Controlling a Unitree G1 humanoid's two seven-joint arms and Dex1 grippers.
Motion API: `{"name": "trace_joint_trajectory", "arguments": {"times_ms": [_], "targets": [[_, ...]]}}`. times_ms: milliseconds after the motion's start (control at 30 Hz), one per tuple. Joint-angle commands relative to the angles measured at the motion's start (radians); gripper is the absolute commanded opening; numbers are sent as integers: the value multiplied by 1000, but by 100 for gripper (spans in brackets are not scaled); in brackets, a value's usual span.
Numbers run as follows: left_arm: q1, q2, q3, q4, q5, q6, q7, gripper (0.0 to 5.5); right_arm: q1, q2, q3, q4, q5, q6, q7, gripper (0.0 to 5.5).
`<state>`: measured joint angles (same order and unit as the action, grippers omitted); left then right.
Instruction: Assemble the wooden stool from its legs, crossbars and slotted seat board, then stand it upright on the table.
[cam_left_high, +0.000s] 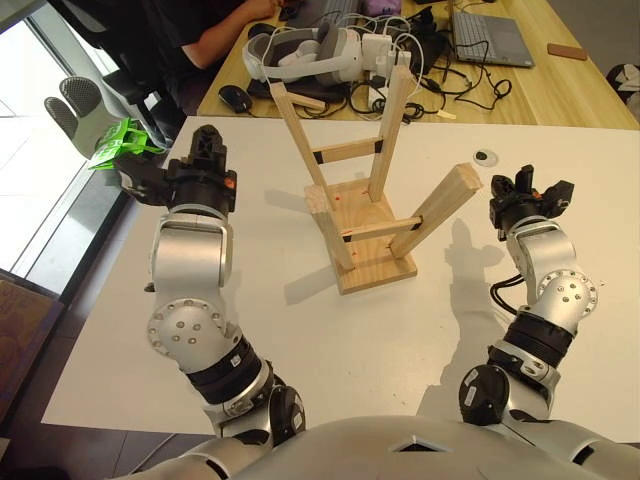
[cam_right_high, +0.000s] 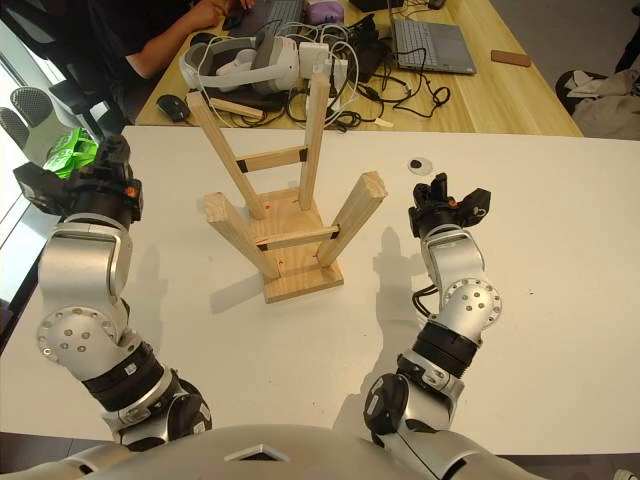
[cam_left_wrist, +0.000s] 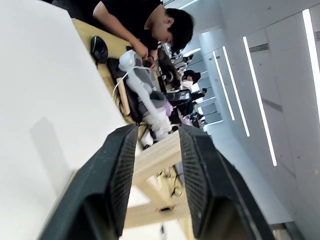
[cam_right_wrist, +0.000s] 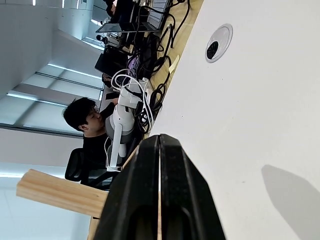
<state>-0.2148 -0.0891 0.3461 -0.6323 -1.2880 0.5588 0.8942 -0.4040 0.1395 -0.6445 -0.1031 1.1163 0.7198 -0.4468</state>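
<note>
Wooden stool (cam_left_high: 378, 262) rests seat-down on the table (cam_left_high: 310, 345), legs upward.

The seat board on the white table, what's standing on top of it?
Four wooden legs stand up from the seat board, joined by crossbars. The board's underside, lying against the table, is hidden, as are the leg ends inside it.

My gripper (cam_left_wrist: 157, 131) is parted, nothing in it. Between my fingers (cam_left_wrist: 117, 170) I see the stool (cam_left_wrist: 159, 156); past the white table (cam_left_wrist: 35, 90) lie a mouse (cam_left_wrist: 99, 44) and headset (cam_left_wrist: 141, 82).
</note>
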Motion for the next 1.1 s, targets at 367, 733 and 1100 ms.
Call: {"name": "trace_joint_trajectory", "arguments": {"times_ms": [367, 733, 1100], "targets": [[306, -187, -503, 116, -171, -197, 374, 153, 147, 124, 508, -151, 468, 107, -369, 0], [263, 281, -442, 75, -143, 73, 175, 153, 110, -662, 583, -209, -266, 156, 150, 0], [171, 414, -348, 116, -12, 139, 47, 153, 332, -1216, 580, -539, -144, 155, 1239, 0]]}}
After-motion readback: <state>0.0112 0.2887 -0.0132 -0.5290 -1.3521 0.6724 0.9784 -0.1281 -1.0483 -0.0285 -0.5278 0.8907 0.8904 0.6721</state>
